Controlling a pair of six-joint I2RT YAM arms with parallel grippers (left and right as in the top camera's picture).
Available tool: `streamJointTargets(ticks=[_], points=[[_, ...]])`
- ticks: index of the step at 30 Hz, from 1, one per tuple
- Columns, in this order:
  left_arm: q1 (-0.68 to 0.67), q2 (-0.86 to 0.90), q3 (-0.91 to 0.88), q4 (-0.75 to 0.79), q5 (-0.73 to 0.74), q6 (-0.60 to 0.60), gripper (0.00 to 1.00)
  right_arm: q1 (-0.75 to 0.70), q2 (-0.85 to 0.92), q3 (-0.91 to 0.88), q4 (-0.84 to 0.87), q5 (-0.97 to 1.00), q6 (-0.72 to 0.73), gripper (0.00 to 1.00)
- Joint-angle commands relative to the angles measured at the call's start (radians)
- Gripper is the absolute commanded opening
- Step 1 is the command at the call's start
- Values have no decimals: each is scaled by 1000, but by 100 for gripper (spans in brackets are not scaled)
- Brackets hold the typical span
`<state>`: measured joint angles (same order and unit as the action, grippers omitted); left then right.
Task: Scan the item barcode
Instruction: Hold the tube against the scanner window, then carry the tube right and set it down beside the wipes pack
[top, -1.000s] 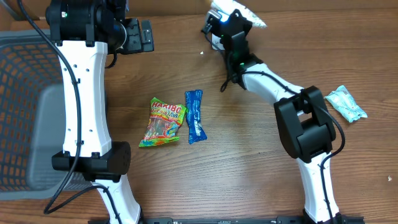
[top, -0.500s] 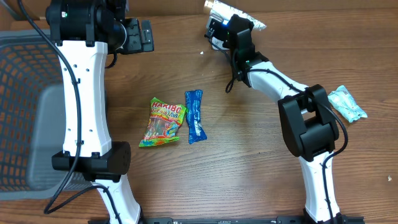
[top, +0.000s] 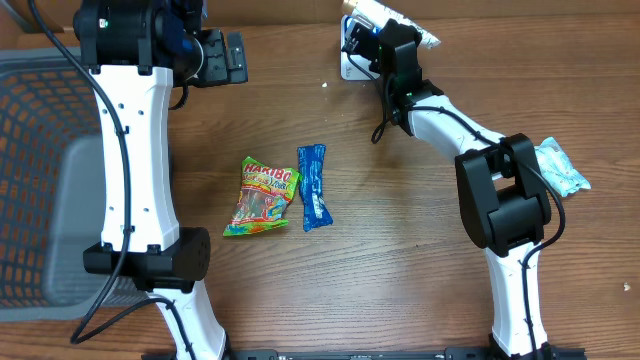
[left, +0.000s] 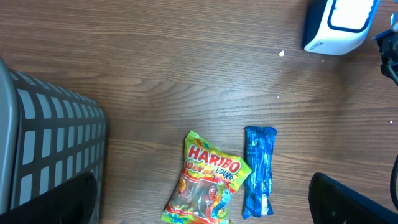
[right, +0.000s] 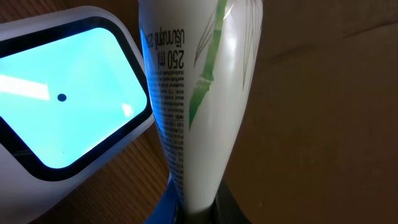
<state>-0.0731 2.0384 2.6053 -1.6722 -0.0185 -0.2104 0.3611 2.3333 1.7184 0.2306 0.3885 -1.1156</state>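
Up at the bench's far edge, the right gripper (right: 194, 210) is clamped on the middle of a white tube (right: 199, 93). The tube rises from its fingers just beside the scanner (right: 62, 93), small print turned toward the lit blue window.

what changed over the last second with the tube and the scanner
The right tool, shut on the white tube, swung toward the robot's right, so more of the scanner shows in the overhead view. Nothing was let go. The open left tool, the Haribo bag, the blue packet and the basket stayed put.
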Motion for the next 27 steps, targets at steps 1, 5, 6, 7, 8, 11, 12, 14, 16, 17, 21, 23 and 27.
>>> streamJointTargets(ticks=[1,5,6,7,8,11,12,14,16,17,21,23,27], points=[[-6,12,0,1,8,-14,100,2,-12,22,16,3,19,4],[-6,12,0,1,8,-14,99,2,-12,22,13,29,19,4],[-6,12,0,1,8,-14,99,2,-12,22,13,38,19,4],[-6,12,0,1,8,-14,100,2,-11,22,11,47,19,4],[-6,12,0,1,8,-14,100,2,-11,22,8,53,19,4],[-6,12,0,1,8,-14,99,0,-11,22,2,63,19,4],[-6,12,0,1,8,-14,100,-2,-11,22,2,63,19,4],[-6,12,0,1,8,-14,100,-3,-11,22,2,63,19,4],[-6,12,0,1,8,-14,100,-3,-11,22,2,65,48,4],[-6,12,0,1,8,-14,100,0,-11,22,2,75,94,4],[-6,12,0,1,8,-14,100,34,-45,22,-71,124,328,4],[-6,12,0,1,8,-14,100,51,-74,22,-142,122,403,4],[-6,12,0,1,8,-14,100,72,-156,22,-268,118,549,4]])
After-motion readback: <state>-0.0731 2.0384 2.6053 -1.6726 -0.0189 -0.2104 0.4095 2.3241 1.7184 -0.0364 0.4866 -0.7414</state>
